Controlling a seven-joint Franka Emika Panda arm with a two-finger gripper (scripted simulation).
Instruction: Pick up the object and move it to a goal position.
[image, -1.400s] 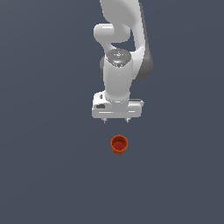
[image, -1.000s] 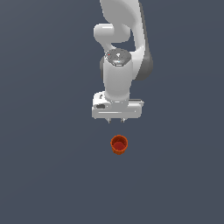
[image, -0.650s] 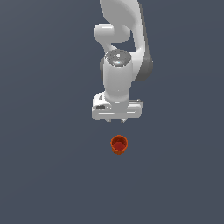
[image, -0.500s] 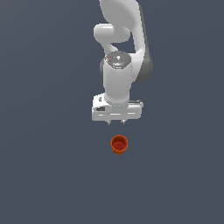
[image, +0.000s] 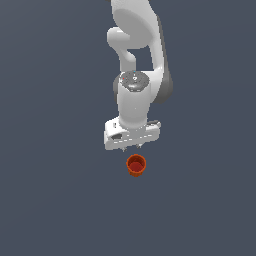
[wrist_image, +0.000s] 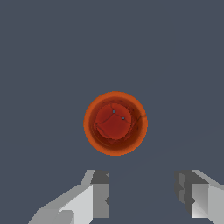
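My gripper (image: 131, 147) hangs with its fingers spread wide and empty above the small orange-red cup (image: 135, 165), which stands upright on the dark floor at about 6 o'clock in the exterior view. It looks light, rigid and smooth; I judge a pinch across opposite walls safest.

A flat dark gray tabletop (image: 55, 200) filled the frame; a small orange-red cup (image: 136, 165) stood upright near its middle.
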